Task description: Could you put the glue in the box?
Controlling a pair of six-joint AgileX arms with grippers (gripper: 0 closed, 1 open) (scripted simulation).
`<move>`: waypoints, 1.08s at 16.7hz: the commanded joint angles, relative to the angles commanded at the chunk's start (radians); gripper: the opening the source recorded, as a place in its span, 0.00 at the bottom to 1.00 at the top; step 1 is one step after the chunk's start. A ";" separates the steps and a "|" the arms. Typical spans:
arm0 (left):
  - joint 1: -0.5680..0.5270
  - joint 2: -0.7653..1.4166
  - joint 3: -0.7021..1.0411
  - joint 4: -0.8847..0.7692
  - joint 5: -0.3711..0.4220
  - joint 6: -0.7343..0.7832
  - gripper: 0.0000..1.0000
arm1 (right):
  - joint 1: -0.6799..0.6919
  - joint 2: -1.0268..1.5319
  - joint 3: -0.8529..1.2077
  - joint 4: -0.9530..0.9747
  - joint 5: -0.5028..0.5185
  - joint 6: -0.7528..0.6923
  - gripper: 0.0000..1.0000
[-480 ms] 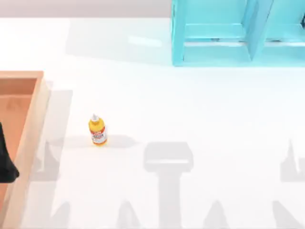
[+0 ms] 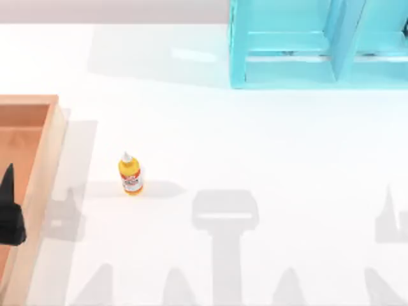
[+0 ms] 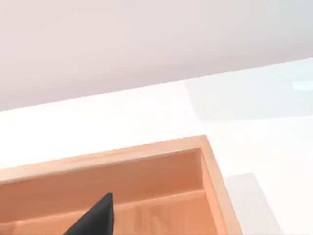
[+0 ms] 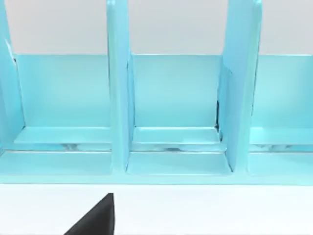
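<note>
1. Your glue bottle [image 2: 130, 174] stands upright on the white tabletop [image 2: 255, 140]. It is to the right of the wooden box [image 2: 39, 169], near it but not touching.
2. The box sits at the left edge of the tabletop. You can see its thick rim and its reddish floor. No glue is in it yet.
3. Your left tool [image 2: 10, 213] hangs over the box, by the right rim. Just a dark tip of it shows, so you cannot tell if its fingers are apart or together. It holds nothing that you can see.
4. In the right wrist view, a dark finger of your right tool [image 4: 95, 218] points at the turquoise shelf frame [image 2: 319, 44] at the far side of the tabletop. You cannot tell that tool's state either.
5. The job is not started. The glue needs a grab first, most likely by the left arm.
6. Watch out: the bottle is small and tall. A bump from the side could tip it and make it roll.
7. A weak pinch on the round body could let it slip.
8. Going too low could knock the box rim on the way.
</note>
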 joint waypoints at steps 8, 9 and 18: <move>0.058 0.668 0.455 -0.355 0.311 0.596 1.00 | 0.000 0.000 0.000 0.000 0.000 0.000 1.00; 0.065 0.769 0.518 -0.406 0.359 0.686 1.00 | 0.000 0.000 0.000 0.000 0.000 0.000 1.00; 0.116 1.645 1.019 -0.811 0.776 1.461 1.00 | 0.000 0.000 0.000 0.000 0.000 0.000 1.00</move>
